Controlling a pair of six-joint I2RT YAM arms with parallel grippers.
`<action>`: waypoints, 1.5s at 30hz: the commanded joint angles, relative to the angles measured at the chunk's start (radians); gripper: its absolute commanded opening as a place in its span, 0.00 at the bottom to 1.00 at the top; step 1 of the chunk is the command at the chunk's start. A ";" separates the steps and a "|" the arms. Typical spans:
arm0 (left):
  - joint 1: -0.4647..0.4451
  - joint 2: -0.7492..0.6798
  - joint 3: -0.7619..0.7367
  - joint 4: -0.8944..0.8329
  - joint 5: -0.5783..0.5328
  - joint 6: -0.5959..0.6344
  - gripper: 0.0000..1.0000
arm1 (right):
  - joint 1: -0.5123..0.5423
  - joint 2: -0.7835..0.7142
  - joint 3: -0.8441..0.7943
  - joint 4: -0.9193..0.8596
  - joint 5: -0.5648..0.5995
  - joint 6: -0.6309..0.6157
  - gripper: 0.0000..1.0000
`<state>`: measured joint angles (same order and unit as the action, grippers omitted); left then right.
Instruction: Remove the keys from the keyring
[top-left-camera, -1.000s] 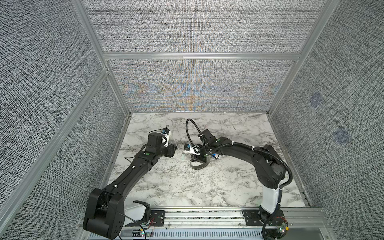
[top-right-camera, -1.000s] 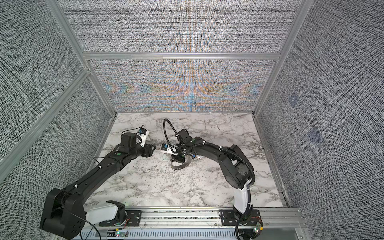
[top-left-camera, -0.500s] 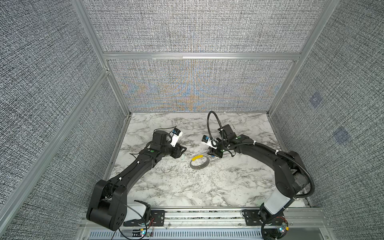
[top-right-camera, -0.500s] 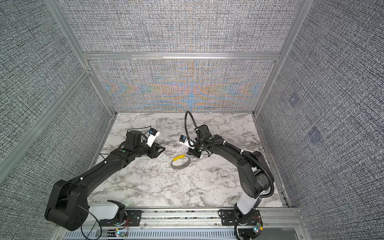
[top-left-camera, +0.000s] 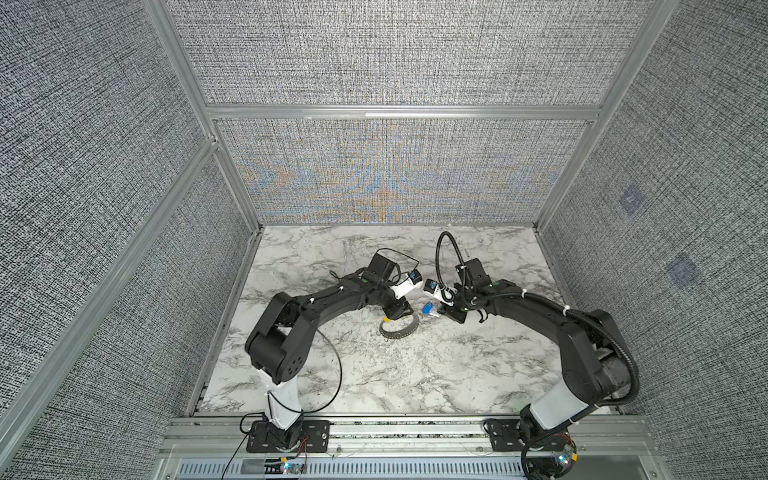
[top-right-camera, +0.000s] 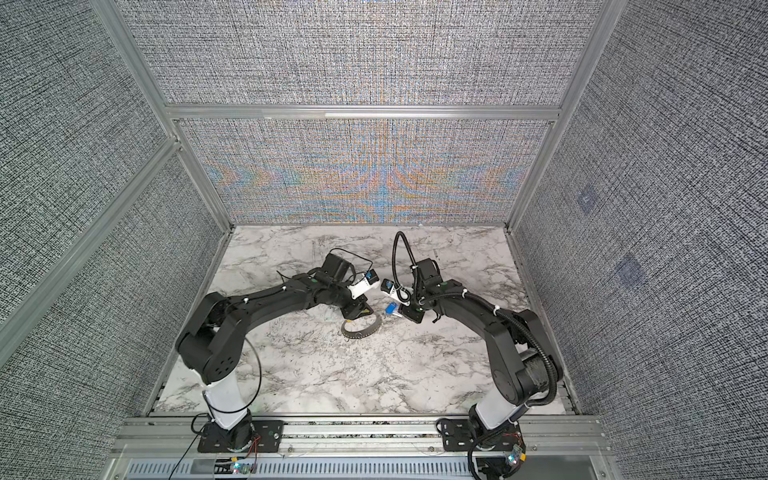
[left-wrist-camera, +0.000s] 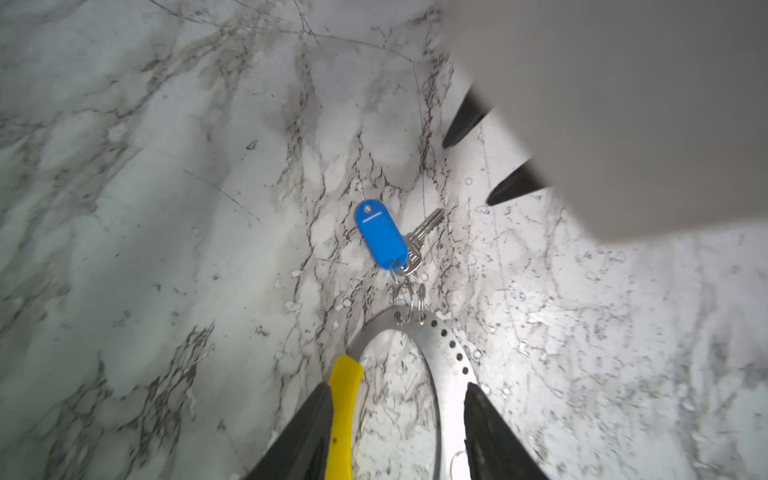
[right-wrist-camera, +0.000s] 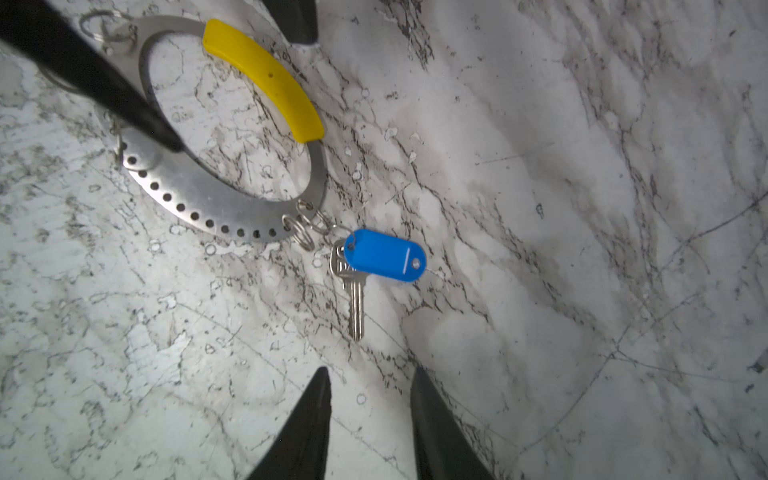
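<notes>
While I watch both wrist feeds, the keyring (top-left-camera: 399, 332) lies flat on the marble tabletop (top-left-camera: 415, 395), a little beyond centre in both top views. The keys (top-left-camera: 429, 308) sit at its 2 o'clock. They are still threaded to the perforated metal band by small split rings (right-wrist-camera: 307, 226), with a blue tag (right-wrist-camera: 384, 255) lying over the head of a silvery key (right-wrist-camera: 356, 307).

My left gripper (left-wrist-camera: 397, 388) is down over the 12 o'clock side of the hoop and hides that part from above. Its fingers are spread astride the ring, one just beside the yellow sleeve (left-wrist-camera: 343, 399), the other just outside the band. Whether either finger actually presses on the ring I cannot tell.

My right gripper (right-wrist-camera: 370, 372) hovers low at 3 o'clock of the keys. Its fingers are parted with nothing between them, and the tips point at the blade of the silvery key, near it but not touching.
</notes>
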<state>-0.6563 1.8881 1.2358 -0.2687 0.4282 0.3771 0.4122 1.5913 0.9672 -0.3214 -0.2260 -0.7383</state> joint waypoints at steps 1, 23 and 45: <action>-0.005 0.053 0.029 -0.013 -0.051 0.077 0.54 | -0.003 -0.049 -0.065 0.063 0.041 -0.004 0.35; -0.065 0.184 0.093 0.088 -0.181 0.083 0.55 | -0.014 -0.202 -0.214 0.198 0.187 0.013 0.37; -0.088 0.168 0.094 0.089 -0.131 0.094 0.48 | -0.012 -0.223 -0.241 0.204 0.146 0.026 0.35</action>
<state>-0.7425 2.0453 1.3190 -0.1940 0.2916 0.4679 0.3985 1.3735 0.7303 -0.1299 -0.0624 -0.7124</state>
